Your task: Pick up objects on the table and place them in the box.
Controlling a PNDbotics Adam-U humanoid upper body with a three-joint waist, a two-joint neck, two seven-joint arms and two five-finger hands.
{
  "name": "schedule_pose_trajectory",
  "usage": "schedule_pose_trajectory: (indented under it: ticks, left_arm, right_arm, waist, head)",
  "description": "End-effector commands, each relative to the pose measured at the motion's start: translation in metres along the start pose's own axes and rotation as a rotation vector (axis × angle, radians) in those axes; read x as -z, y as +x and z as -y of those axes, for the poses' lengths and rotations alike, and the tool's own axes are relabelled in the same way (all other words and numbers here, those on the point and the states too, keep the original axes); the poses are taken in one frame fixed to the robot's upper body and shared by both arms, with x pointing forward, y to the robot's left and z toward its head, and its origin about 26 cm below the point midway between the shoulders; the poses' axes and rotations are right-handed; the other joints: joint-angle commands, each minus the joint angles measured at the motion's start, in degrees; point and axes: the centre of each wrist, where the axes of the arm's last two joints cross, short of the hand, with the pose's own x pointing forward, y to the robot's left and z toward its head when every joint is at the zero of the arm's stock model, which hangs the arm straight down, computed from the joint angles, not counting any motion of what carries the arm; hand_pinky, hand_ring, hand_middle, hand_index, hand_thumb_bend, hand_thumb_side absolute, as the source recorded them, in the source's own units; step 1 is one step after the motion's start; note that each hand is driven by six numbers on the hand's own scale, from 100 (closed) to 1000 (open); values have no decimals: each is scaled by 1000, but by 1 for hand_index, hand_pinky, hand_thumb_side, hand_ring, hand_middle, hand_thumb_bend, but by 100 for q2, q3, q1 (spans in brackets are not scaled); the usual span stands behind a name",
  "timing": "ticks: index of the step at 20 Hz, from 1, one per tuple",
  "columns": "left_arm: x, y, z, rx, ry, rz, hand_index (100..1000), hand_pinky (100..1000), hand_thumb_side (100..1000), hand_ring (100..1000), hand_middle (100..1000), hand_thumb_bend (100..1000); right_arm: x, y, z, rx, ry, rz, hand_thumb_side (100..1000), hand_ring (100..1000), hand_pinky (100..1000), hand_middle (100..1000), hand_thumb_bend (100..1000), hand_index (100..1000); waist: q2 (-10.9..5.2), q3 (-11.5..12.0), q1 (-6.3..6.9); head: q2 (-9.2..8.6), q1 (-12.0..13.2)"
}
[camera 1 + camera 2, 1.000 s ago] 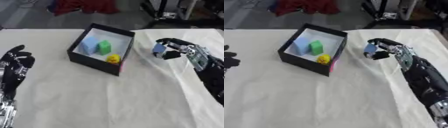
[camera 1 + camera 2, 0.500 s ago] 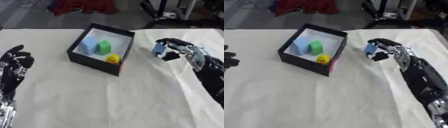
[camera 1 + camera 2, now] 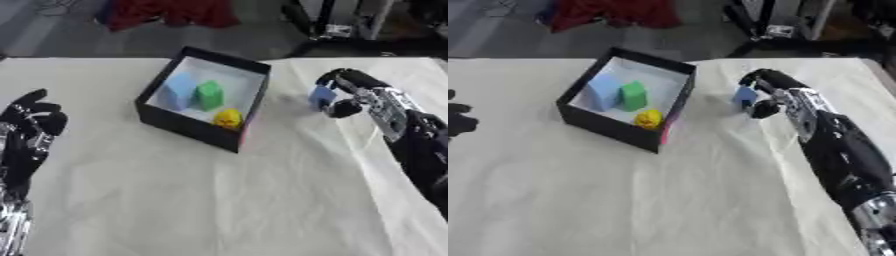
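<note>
Toward the far edge of the tabletop [image 3: 201, 200], which is covered in a pale creased cloth, a black box [image 3: 203, 97] with a white floor sits askew, one corner pointing at the near edge. Inside it lie three things: a light blue block [image 3: 178, 91] on the left, a green block [image 3: 208, 95] just beside it, and a small yellow object [image 3: 227, 118] near the box's near-right wall. A strip of pink shows on the outside of the box at its near-right corner. To the right of the box, well in from the right edge of the tabletop and well clear of the box wall, the right hand [image 3: 348, 94] has its fingers curled over the top of a small blue block [image 3: 322, 96] with the thumb closing from below, so the block is pinched between them; whether the block touches the cloth cannot be told. The black forearm with its silver joint runs from that hand toward the near-right corner. At the left edge of the tabletop the left hand [image 3: 31, 125] rests idle, palm toward the camera, fingers relaxed and pointing right, holding nothing. Beyond the far edge lie a red cloth and dark equipment on the floor.
</note>
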Motion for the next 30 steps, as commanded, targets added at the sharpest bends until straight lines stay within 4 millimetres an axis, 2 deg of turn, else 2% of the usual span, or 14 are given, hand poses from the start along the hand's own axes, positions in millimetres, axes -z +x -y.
schedule_pose_trajectory:
  ticks: [1, 4, 5, 7, 11, 14, 17, 23, 30]
  left_arm:
    - [3, 8, -2, 6, -1, 34, 843, 673, 665, 593, 618, 905]
    - [3, 8, -2, 6, -1, 34, 843, 673, 665, 593, 618, 905]
    - [3, 8, -2, 7, -4, 31, 843, 673, 664, 593, 618, 907]
    - [2, 8, -3, 8, -2, 30, 843, 673, 664, 593, 618, 908]
    - [2, 8, -3, 10, -2, 30, 843, 673, 664, 593, 618, 908]
    - [2, 8, -2, 9, -6, 30, 843, 673, 664, 593, 618, 907]
    - [3, 8, -2, 7, -9, 31, 843, 673, 664, 593, 618, 907]
    - [4, 10, 1, -2, -18, 41, 843, 673, 663, 593, 618, 908]
    - [7, 13, 5, -14, -28, 54, 843, 673, 663, 593, 618, 908]
  right_arm:
    - [1, 3, 22, -22, -116, 13, 100, 736, 773, 396, 100, 494]
    - [1, 2, 16, -28, -151, 14, 100, 736, 773, 396, 100, 494]
    - [3, 6, 19, -27, -177, 32, 100, 717, 766, 355, 100, 453]
    - [8, 20, 41, -27, -272, 108, 100, 716, 766, 353, 100, 453]
    - [11, 48, 73, -15, -385, 234, 100, 715, 768, 353, 100, 453]
    - [14, 73, 91, 3, -408, 303, 100, 716, 769, 353, 100, 453]
    - [17, 94, 99, 15, -404, 358, 100, 716, 770, 354, 100, 456]
    - [26, 127, 97, 24, -360, 438, 100, 718, 772, 355, 100, 458]
    - [37, 149, 70, 40, -259, 496, 100, 732, 780, 369, 100, 472]
  waist:
    - [-70, -3, 71]
    - [-70, -1, 70]
    - [-93, 8, 70]
    - [-98, -6, 67]
    - [-106, 2, 62]
    - [-111, 20, 64]
    - [-111, 52, 67]
    - [-101, 154, 84]
    - [-67, 267, 114]
  head:
    - [-10, -3]
    - [-10, -5]
    - [-10, -19]
    - [-10, -15]
    - [-10, -26]
    - [-10, -53]
    - [-10, -87]
    - [-10, -161]
    - [-10, -245]
